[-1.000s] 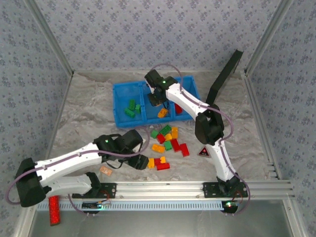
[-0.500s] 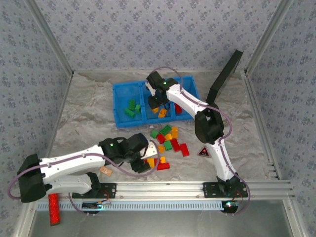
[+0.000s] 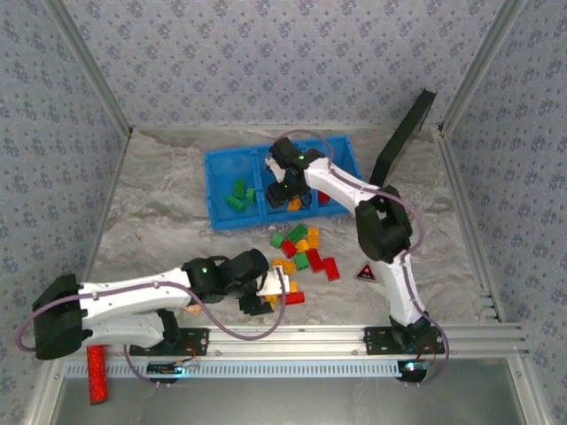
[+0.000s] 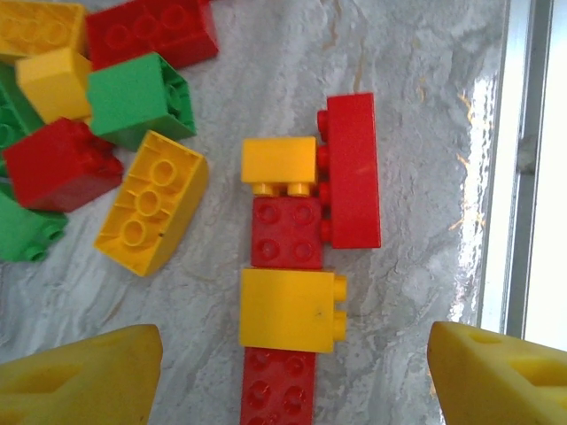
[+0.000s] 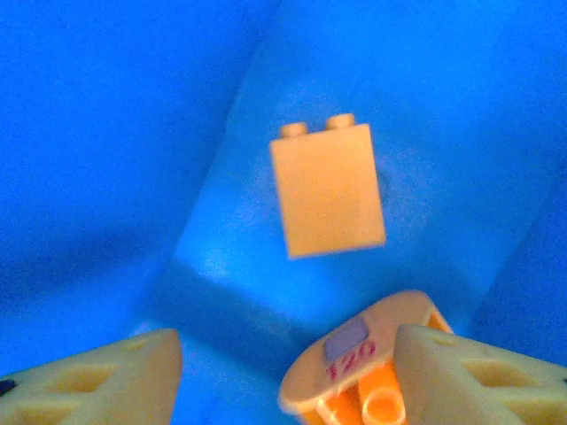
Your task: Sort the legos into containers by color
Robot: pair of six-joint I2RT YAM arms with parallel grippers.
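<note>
Your left pincer (image 4: 288,363) is wide open and empty, with the yellow lego (image 4: 291,310) dead centre between its fingers (image 4: 80,381). The red-and-yellow row (image 4: 285,232) runs straight ahead on the desk (image 4: 416,133), so you'd close across it.

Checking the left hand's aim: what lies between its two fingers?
In the left wrist view, the open left hand straddles a red brick and the end of the yellow brick touching it.

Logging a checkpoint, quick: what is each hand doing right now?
Left hand: open, holding nothing, over the loose legos.
Right hand: open, holding nothing, above an orange lego in the bin.
</note>
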